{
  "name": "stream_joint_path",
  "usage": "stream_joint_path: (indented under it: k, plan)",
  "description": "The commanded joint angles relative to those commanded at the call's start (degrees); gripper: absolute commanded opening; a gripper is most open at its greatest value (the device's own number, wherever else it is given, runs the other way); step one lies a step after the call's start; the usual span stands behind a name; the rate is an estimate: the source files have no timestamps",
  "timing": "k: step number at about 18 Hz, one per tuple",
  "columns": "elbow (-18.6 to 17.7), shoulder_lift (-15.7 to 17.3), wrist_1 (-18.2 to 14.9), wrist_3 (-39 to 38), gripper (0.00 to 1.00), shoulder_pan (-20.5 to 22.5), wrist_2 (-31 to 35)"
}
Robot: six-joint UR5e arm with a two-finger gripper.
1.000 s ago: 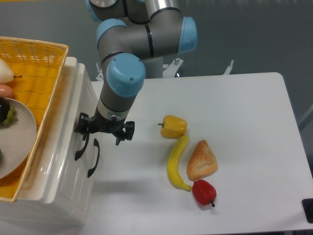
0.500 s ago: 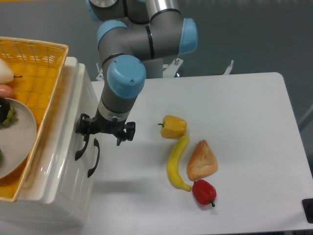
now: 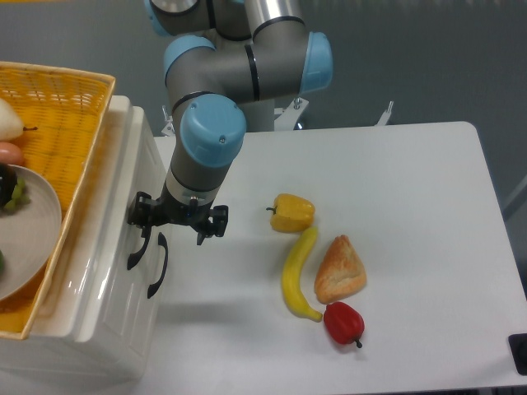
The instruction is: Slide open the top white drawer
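The white cabinet stands at the left edge of the table, seen from above. The top white drawer [image 3: 111, 271] has a curved black handle [image 3: 133, 253]. My gripper [image 3: 173, 233] hangs just in front of the cabinet's face with its fingers spread, so it is open. Its left finger [image 3: 144, 230] sits right at the upper end of that handle and looks to be touching it. The right finger [image 3: 202, 234] is out over the table. Nothing lies between the fingers. The drawer front looks flush with the cabinet.
The lower white drawer has its own black handle [image 3: 158, 267]. A yellow wicker basket [image 3: 78, 132] with a plate and produce sits on the cabinet. On the table lie a yellow pepper [image 3: 292, 212], a banana [image 3: 296, 271], a pastry [image 3: 339, 270] and a red pepper [image 3: 343, 322].
The gripper has barely moved. The drawer shows no visible movement.
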Motion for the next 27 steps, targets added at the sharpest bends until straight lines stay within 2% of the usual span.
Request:
stream_joint_path:
  k: [27]
  plan:
    - [0.09,0.18,0.0,0.09,1.0,1.67,2.55]
